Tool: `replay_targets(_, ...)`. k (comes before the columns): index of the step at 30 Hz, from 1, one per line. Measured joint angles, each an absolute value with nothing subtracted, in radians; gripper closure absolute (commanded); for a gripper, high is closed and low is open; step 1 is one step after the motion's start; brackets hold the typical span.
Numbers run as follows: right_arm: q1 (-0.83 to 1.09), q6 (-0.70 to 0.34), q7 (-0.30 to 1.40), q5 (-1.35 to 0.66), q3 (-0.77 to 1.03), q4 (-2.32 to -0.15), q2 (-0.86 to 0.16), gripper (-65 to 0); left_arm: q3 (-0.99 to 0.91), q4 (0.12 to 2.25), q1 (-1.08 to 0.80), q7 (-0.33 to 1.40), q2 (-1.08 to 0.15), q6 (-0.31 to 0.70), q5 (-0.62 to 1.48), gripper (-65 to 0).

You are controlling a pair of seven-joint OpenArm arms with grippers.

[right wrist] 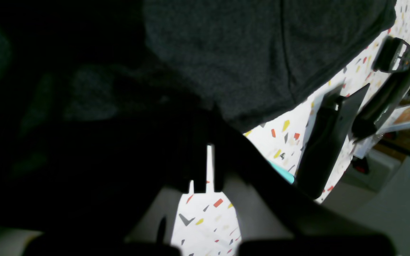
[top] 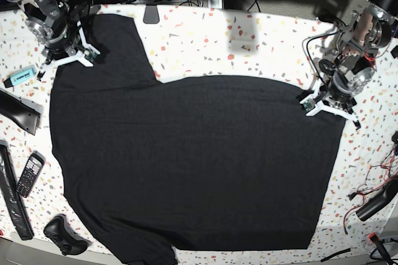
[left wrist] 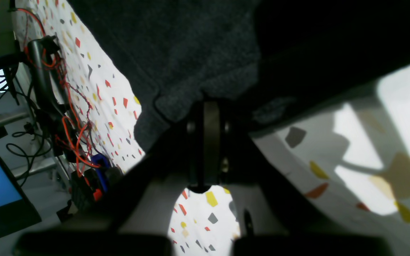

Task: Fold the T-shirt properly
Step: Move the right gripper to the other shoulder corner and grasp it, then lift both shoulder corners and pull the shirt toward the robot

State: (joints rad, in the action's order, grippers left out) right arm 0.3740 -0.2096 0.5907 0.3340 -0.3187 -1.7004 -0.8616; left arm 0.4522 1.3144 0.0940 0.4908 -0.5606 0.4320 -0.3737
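While the T-shirt [top: 193, 159] is lying spread flat across the speckled desk [top: 249, 35], plain black side up, both arms are working at its far corners. The left pincer [left wrist: 205, 103] is sitting clamped on the T-shirt's hem edge, with cloth bunching at its tips. The right pincer [right wrist: 205, 149] is showing its jaws drawn together at the T-shirt's sleeve edge, but the wrist view is too dark to tell whether fabric is actually lying between them. That is where trouble is waiting: if the right pincer is gripping nothing, or only a thin pinch, lifting would be dragging one corner alone and skewing the fold. A phone [top: 29, 175] is lying just beside the T-shirt's sleeve and could be getting swept along.
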Motion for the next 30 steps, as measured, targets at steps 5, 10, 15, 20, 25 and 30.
replay_targets(5,0.41,-0.19,0.591,0.319,-0.322,-1.703,-0.92,0.0,0.416,1.319,0.064,0.457,-0.563,0.409,-0.321,0.0)
replay_targets(10,0.518,-0.187,0.586,0.316,-0.255,-1.738,-0.939,0.0,0.265,1.394,-0.073,0.367,-0.562,0.422,-0.266,0.0)
replay_targets(15,0.682,-0.184,0.578,0.267,-0.105,-1.796,-0.938,0.0,0.11,1.573,-0.272,0.367,-0.557,0.474,-0.229,0.0)
replay_targets(20,0.872,-0.181,0.58,0.267,0.038,-1.884,-0.937,0.0,0.003,1.71,-0.418,0.39,-0.557,0.495,-0.168,0.0)
replay_targets(25,1.021,-0.182,0.576,0.267,0.155,-1.962,-0.888,0.0,-0.076,1.771,-0.534,0.4,-0.554,0.497,-0.171,0.0)
replay_targets(30,1.148,-0.187,0.576,0.288,0.208,-2.024,-0.826,0.0,-0.117,1.802,-0.622,0.401,-0.554,0.498,-0.171,0.0)
